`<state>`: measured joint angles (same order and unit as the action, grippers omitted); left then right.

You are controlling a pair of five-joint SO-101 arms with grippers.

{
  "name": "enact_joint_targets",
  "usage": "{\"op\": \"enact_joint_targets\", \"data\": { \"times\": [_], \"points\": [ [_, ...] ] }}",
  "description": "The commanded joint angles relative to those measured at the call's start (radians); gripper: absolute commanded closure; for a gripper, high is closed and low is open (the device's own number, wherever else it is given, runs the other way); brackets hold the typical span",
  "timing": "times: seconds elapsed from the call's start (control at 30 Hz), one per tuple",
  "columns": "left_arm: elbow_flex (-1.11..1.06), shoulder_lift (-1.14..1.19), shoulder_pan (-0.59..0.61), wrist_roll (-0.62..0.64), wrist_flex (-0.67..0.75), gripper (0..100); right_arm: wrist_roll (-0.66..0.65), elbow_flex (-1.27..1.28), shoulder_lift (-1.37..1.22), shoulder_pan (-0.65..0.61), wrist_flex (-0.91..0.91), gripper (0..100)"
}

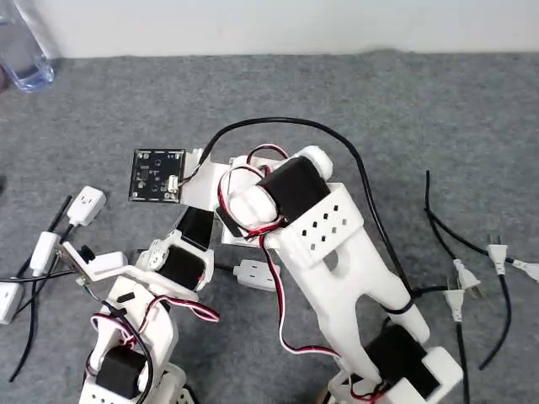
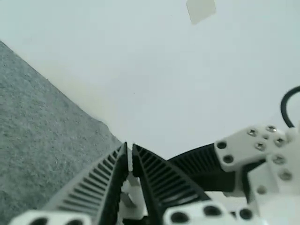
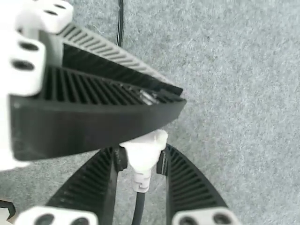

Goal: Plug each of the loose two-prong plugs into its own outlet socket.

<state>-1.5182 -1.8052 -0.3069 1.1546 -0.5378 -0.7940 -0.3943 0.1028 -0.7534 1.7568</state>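
Observation:
In the right wrist view my right gripper (image 3: 140,152) is shut on a white two-prong plug (image 3: 140,161), its cord trailing back between the fingers. The plug's front end is tucked under the black ribbed fingers of my left gripper (image 3: 180,96), which crosses just ahead of it. In the left wrist view my left gripper (image 2: 129,147) has its fingers nearly together, with a small white piece (image 2: 126,197) pinched low between them; what it is cannot be told. From above, the right arm (image 1: 324,227) covers both grippers. A white outlet socket (image 1: 257,273) lies beside the left arm (image 1: 181,261).
More white sockets (image 1: 84,204) (image 1: 42,251) with black cords lie at the table's left. Loose plugs (image 1: 466,278) (image 1: 497,252) on black cords lie at the right. A clear bottle (image 1: 21,50) stands at the far left corner. Grey carpet covers the table.

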Motion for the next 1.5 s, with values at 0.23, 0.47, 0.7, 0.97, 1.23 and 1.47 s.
{"op": "enact_joint_targets", "data": {
  "times": [0.23, 0.47, 0.7, 0.97, 1.23, 1.47],
  "points": [
    [-0.005, -0.003, -0.006, -0.003, 0.002, 99, 0.052, -0.054, 0.067, -0.048, 0.039, 99.1],
    [-0.021, -0.003, -0.006, -0.003, 0.005, 99, 0.057, -0.055, 0.133, -0.048, 0.039, 99.1],
    [-0.021, -0.003, -0.008, -0.003, 0.005, 99, 0.060, -0.049, 0.176, -0.047, 0.039, 99.1],
    [-0.021, -0.003, -0.008, -0.003, 0.003, 99, 0.080, -0.049, 0.176, -0.050, 0.039, 99.1],
    [-0.021, -0.003, -0.008, -0.003, 0.002, 99, 0.081, -0.049, 0.177, -0.074, 0.038, 99.1],
    [-0.033, -0.003, -0.008, -0.003, 0.003, 99, 0.104, -0.055, 0.177, -0.093, 0.036, 99.1]
  ]
}}
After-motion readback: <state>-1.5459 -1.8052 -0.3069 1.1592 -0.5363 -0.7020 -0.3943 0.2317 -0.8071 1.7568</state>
